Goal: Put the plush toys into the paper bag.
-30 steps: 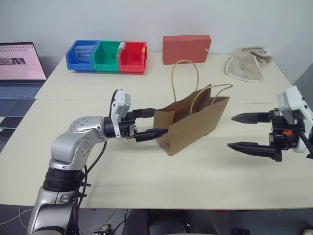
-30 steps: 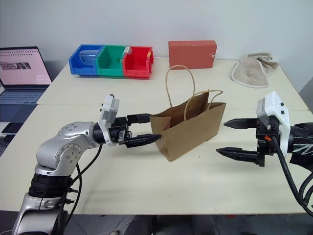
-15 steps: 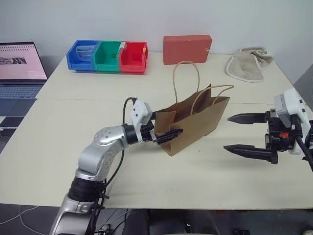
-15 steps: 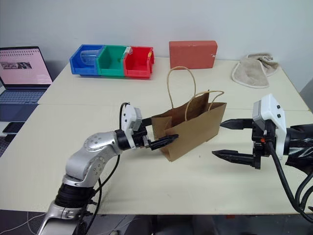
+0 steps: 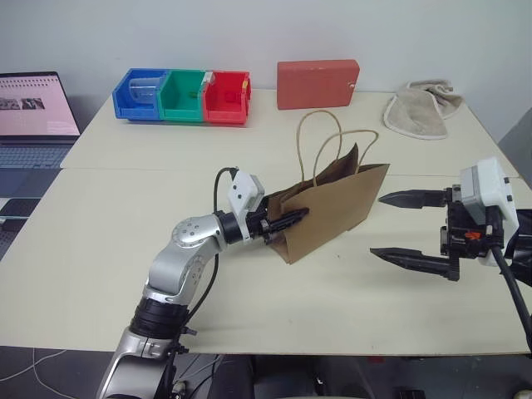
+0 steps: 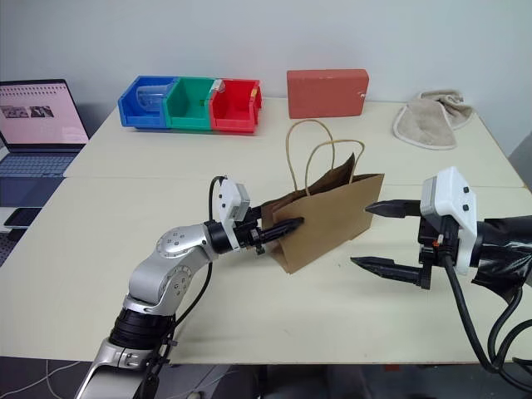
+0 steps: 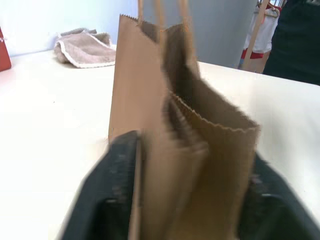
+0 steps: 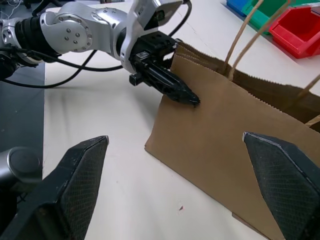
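While the paper bag (image 5: 328,208) is standing upright near the middle of the pale worktop (image 5: 125,241), the left tool (image 5: 283,223) is starting to pinch the bag's narrow end. Its two black fingers are sitting on either side of the folded paper edge, one on the outside wall and one tucked into the fold, closing on the paper. The bag's two twisted loop handles are rising above its open mouth. No plush toys are visible from any camera, and the bag's inside cannot be seen.

On the bag's other side, the right tool (image 5: 407,229) is hovering above the worktop, near the bag but apart from it. Its two black fingers are spread wide, pointing toward the bag and holding nothing.

Along the far edge of the worktop, blue, green and red bins (image 5: 181,95) are sitting in a row, a red box (image 5: 317,83) is standing beside them, and a beige towel (image 5: 422,109) is lying crumpled at the far right. An open laptop (image 5: 33,112) is sitting off the left end.
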{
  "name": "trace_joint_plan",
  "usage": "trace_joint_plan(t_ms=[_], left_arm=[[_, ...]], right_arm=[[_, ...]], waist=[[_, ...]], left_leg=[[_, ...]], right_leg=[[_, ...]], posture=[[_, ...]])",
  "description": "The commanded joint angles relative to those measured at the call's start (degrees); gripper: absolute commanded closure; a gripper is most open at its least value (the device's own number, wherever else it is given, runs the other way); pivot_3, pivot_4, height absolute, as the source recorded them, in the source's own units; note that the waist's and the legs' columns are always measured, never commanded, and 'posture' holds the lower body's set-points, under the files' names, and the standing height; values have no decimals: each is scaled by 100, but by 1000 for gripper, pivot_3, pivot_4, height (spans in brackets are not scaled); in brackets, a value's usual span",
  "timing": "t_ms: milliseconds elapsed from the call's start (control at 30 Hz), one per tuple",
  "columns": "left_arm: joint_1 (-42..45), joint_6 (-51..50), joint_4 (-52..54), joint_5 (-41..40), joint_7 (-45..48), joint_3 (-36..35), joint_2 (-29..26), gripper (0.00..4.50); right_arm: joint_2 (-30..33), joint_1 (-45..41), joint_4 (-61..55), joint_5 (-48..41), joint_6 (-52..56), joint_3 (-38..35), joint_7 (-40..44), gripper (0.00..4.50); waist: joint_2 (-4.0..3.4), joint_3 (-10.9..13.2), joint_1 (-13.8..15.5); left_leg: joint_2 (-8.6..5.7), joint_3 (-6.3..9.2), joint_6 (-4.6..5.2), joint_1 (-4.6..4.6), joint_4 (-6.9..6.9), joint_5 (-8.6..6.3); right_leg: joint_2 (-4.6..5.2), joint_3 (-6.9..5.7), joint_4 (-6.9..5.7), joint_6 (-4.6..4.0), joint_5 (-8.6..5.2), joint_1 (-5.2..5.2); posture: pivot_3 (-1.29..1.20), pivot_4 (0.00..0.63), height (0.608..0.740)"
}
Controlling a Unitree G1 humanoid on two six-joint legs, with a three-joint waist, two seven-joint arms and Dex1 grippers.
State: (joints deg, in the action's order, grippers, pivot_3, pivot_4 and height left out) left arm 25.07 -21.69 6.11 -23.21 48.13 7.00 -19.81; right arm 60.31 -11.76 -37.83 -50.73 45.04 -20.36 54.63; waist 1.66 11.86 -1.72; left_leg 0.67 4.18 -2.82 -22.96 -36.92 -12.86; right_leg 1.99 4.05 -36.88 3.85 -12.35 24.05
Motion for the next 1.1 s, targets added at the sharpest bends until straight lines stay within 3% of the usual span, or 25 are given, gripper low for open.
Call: trace_joint_plan(t_ms=[33,133,167,533,733,867,1100], left_arm=[[51,140,96,-63,96,-67,-10,3478],[48,165,69,-54,170,-80,-62,4375],[46,172,62,-52,187,-85,-72,4469],[414,311,-451,-248,759,-317,-334,4469],[1372,528,-1679,-363,2267,-119,-518,4469],[1995,830,-2608,-182,3036,88,-412,4469],[2272,1053,-3225,55,3817,350,-246,4469]], right_arm=[[-32,31,-128,90,-208,-7,-56,0],[-90,66,-160,198,-323,63,-103,0],[-100,76,-169,215,-343,78,-112,0],[-625,215,-75,1158,-1203,226,-508,0],[-355,977,-343,944,-940,-782,-245,0],[-16,1601,-646,384,-97,-1705,-117,0],[-41,2360,-1176,-102,454,-2716,-185,0]], waist=[[0,0,0],[0,0,0],[0,0,0],[0,0,1],[0,0,45],[0,0,29],[2,-1,-15]], left_leg=[[0,0,0,0,0,0],[0,0,0,0,1,0],[0,1,0,1,1,0],[0,0,0,0,-2,0],[-5,7,0,-5,-1,0],[-6,7,0,-5,-1,0],[-4,8,0,-4,2,0]], right_leg=[[0,0,0,1,0,0],[0,0,-1,1,1,0],[0,-1,-1,1,0,0],[0,0,-1,0,0,0],[-1,-4,-1,-1,0,1],[0,-2,2,0,1,-2],[0,-2,0,-1,0,-1]], posture=[[0,150,740],[0,150,740],[0,150,740],[0,150,740],[0,150,740],[0,150,740],[0,150,740]])
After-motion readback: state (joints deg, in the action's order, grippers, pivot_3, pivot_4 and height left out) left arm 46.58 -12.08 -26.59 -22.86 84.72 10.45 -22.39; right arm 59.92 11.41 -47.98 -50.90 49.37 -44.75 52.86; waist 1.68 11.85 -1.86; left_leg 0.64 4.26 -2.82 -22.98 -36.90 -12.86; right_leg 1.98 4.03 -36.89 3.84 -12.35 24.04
